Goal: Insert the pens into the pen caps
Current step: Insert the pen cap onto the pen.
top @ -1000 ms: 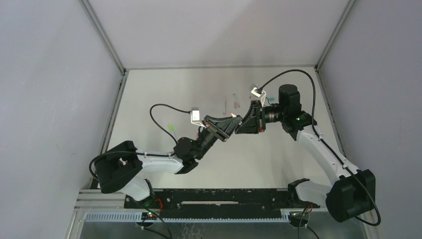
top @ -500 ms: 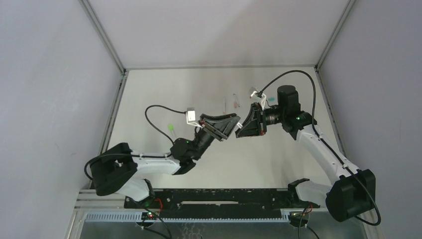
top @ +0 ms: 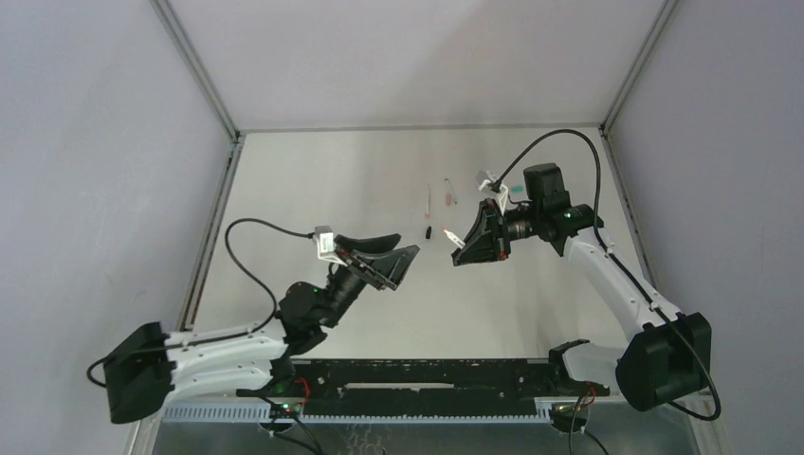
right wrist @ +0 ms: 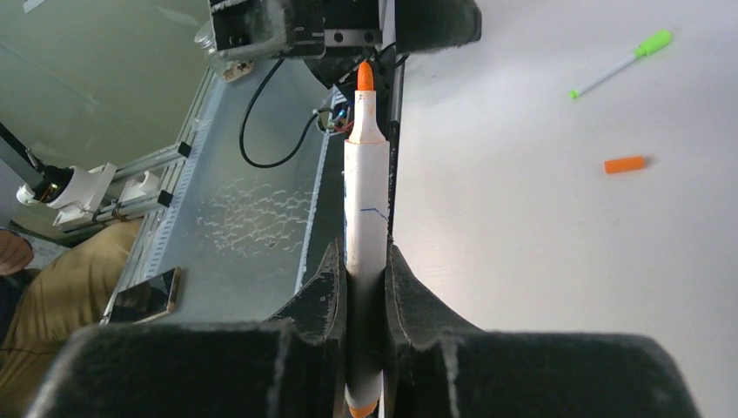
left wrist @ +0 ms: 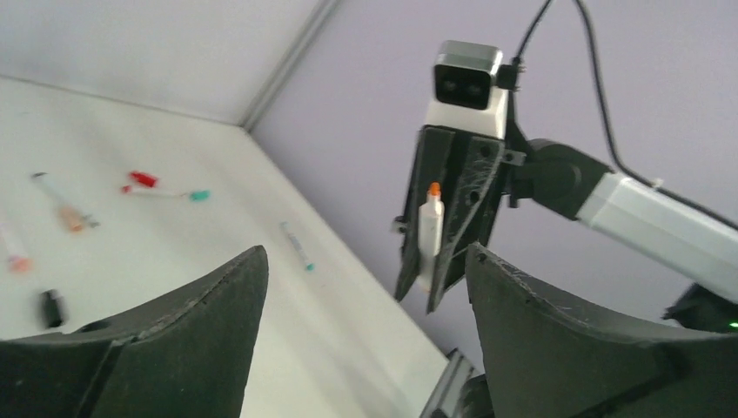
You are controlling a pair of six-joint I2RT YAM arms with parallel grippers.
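My right gripper is shut on a white pen with a bare orange tip, held above the table; the left wrist view shows that orange pen upright between its fingers. My left gripper is open and holds nothing, a short way left of the pen. An orange cap and a green-capped pen lie on the table. Farther back lie a red cap, a black cap, a teal-capped pen and a teal-tipped pen.
Two more pens lie at the table's far middle. Grey walls close the table on three sides. A black rail runs along the near edge. Below the table, the right wrist view shows a phone.
The left gripper has opened and drawn back, left and toward the near edge, away from the right gripper. The right gripper has closed on the orange pen and barely shifted.
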